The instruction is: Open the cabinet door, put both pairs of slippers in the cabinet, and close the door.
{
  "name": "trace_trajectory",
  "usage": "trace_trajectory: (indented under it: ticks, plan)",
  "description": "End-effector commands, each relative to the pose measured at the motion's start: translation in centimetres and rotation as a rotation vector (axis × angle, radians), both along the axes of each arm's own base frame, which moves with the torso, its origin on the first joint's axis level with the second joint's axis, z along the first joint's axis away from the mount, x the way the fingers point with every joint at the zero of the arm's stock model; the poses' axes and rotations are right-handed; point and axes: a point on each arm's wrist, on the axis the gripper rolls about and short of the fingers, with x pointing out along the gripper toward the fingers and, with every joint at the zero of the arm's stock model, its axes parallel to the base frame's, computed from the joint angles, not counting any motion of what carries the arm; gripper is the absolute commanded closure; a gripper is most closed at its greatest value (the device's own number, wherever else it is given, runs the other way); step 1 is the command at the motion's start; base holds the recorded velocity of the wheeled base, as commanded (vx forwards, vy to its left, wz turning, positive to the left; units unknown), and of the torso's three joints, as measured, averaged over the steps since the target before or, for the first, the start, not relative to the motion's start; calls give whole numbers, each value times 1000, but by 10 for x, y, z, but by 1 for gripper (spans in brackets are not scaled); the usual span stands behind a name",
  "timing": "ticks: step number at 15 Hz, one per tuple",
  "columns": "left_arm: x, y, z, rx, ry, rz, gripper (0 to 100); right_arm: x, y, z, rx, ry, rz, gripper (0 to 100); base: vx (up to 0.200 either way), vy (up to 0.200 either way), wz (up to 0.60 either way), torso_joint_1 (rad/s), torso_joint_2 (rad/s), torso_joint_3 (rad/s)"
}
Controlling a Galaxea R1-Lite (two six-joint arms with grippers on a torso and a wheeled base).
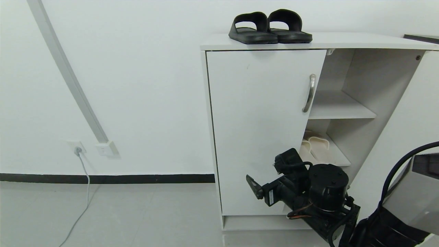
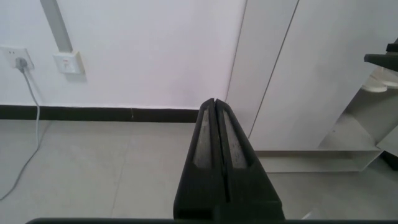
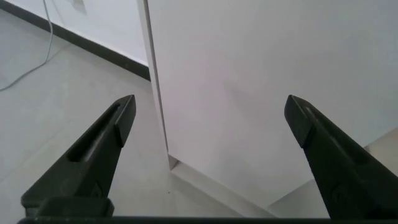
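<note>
The white cabinet (image 1: 360, 40) stands against the wall with its left-hand door (image 1: 260, 130) shut and its right-hand door (image 1: 404, 137) swung open toward 3 o'clock, baring the compartment behind it. A curved metal handle (image 1: 310, 93) sits upright on the shut door's edge beside the opening. The black slippers (image 1: 270, 28) rest side by side on the cabinet's top, at 12 o'clock from the shut door, their heel ends toward the front edge. The cream slippers (image 1: 313, 145) lie together on the lower shelf (image 1: 337, 158) inside the open compartment, partly hidden by the shut door's edge; the upper shelf (image 1: 339, 108) is at 12 o'clock from them. The right claw (image 1: 265, 175) hangs low in front of the shut door's lower part, at about 7 o'clock from the cream slippers and apart from them. In the right wrist view the right claw (image 3: 210, 102) is spread wide and grips nothing, with the door's lower corner and the floor (image 1: 137, 212) showing between its two fingers. The left claw (image 2: 214, 106) is pressed together with nothing between its fingers; it sits low above the floor, pointing toward the wall just beside the cabinet's outer side. On that wall, at 9 o'clock from the cabinet, a wall socket (image 1: 77, 147) holds a cable (image 1: 85, 185) that trails down to the floor.
</note>
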Motion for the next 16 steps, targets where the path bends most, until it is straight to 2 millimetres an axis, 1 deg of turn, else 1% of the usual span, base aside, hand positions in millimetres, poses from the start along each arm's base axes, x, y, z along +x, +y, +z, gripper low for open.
trace_trajectory:
  ticks: [1, 7, 10, 13, 16]
  plan:
    - [0, 0, 0, 0, 2, 2, 100, 1, 1, -5, -12, 8, 1, 0, 0, 0, 0, 0, 0, 0]
    - [0, 0, 0, 0, -2, 0, 100, 1, 1, -9, -21, 17, 1, 0, 0, 0, 0, 0, -22, -22]
    - [0, 0, 0, 0, 2, 0, 100, 1, 1, -10, -25, 19, -1, 0, 0, 0, 0, 12, -167, -312]
    - [0, 0, 0, 0, 0, 0, 100, 0, 0, -10, -27, 15, 0, 0, 0, 0, 0, 38, -526, -370]
    - [0, 0, 0, 0, 0, 0, 100, 0, 0, -9, -22, 8, 0, 0, 0, 0, 0, 102, -483, -356]
